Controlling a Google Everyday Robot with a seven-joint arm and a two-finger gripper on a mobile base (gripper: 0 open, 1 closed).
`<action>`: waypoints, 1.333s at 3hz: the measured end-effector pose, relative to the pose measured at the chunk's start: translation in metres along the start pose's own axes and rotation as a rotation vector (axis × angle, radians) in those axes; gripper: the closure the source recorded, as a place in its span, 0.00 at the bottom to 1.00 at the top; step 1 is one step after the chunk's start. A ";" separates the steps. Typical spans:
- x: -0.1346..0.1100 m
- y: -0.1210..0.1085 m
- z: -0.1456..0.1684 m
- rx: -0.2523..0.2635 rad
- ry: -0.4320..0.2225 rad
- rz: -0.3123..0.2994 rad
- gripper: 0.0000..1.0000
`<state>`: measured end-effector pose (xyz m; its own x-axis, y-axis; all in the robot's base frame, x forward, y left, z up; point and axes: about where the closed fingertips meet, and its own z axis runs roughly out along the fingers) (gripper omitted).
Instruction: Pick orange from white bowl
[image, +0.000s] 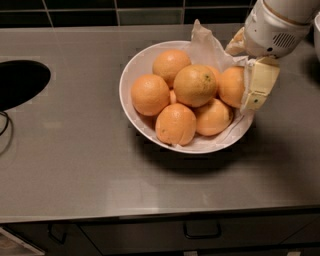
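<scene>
The white bowl (131, 75) stands on the grey counter, lined with crumpled white paper (205, 45) and holding several oranges. A bright, smooth orange (231, 86) lies at the bowl's right side. A duller orange with dark specks (195, 85) sits on top of the pile. My gripper (250, 75) hangs over the bowl's right rim, right against that bright orange, with the white wrist housing (272, 25) above it. The orange still rests in the bowl among the others.
A dark round sink opening (20, 82) is at the left of the counter, with a black cable (5, 125) by it. Dark tiles run along the back wall. Drawer fronts with handles (202, 231) are below the counter's front edge.
</scene>
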<state>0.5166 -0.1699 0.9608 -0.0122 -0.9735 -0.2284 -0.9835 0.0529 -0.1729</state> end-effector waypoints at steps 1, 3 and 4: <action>0.004 -0.005 0.007 -0.011 -0.012 0.006 0.08; 0.011 -0.001 0.017 -0.030 -0.014 0.025 0.09; 0.014 0.002 0.019 -0.034 -0.015 0.034 0.09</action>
<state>0.5175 -0.1796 0.9392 -0.0432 -0.9677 -0.2482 -0.9882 0.0779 -0.1318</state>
